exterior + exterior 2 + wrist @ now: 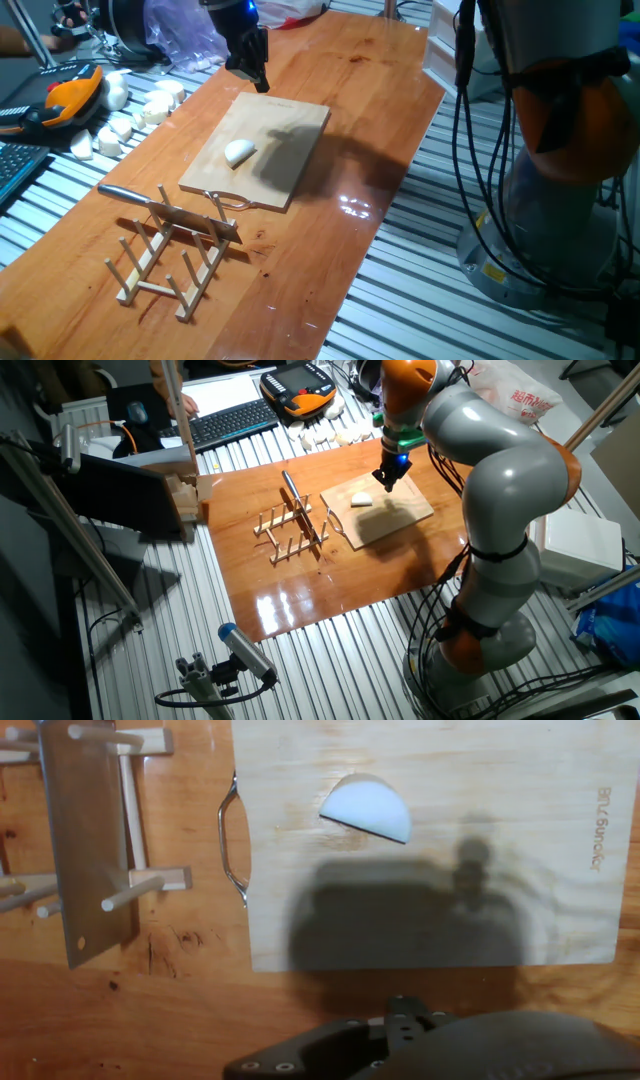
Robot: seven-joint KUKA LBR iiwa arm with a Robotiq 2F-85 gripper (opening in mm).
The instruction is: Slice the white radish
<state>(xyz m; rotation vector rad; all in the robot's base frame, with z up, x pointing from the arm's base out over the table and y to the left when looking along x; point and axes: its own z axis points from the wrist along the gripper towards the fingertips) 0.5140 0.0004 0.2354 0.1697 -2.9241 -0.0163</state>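
1. Lying on the board [262, 150] is one radish [239, 152], a single half-round white piece, placed toward the handle end and well apart from the gripper [254, 72].
2. One board is seen on the table [330, 250], with one metal handle [229, 840] at the end facing the rack [168, 262].
3. One wooden peg rack is counted, with one knife [170, 211] laid across its pegs.
4. One heap of blocky white chunks [125, 122] is seen beside the table, on the far side from the arm's base.
5. One arm [480, 460] is bent over the table, and its gripper is held above the board's far edge, pointing down.
6. The fingers are closed; nothing is seen between them.
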